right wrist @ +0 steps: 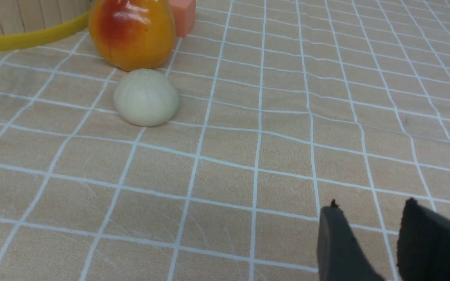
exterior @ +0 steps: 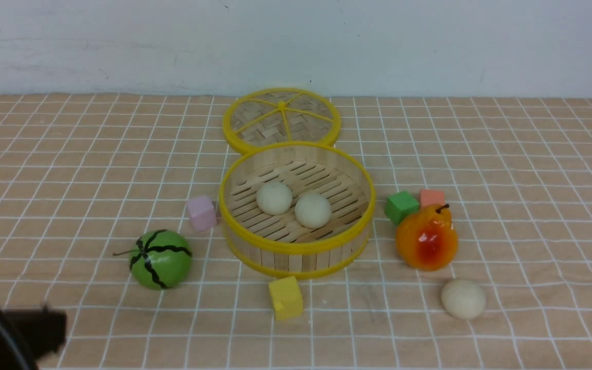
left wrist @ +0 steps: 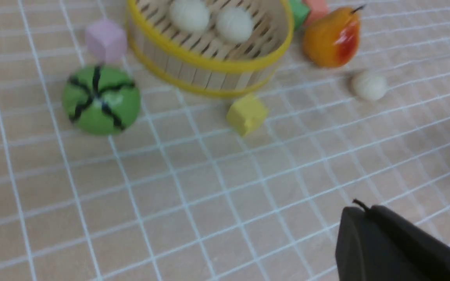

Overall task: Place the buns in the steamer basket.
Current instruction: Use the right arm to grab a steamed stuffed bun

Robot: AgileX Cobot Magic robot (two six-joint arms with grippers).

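1. Two plain cream-white matte ball buns (exterior: 274, 198) sit slightly apart inside the round bamboo-slat steamer basket with yellow rims (exterior: 296, 249) mid-tabletop. A third bun (exterior: 463, 298) lies loose toward the tabletop's near right edge, just in front of the glossy orange-red pear (exterior: 427, 239).
2. That loose one looks light, grippy and ready to roll, so pinch across its widest middle. Softness I can't tell.
3. Left end effector (left wrist: 359, 218) is closed on nothing; right end effector (right wrist: 371, 210) shows a narrow empty gap, well apart from the bun.
4. Front view misses the right end effector; left wrist view is smeared.

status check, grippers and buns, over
Left gripper shut, empty; right gripper open, empty. Two buns in steamer basket, third bun on table. Pear close beside it, basket side.
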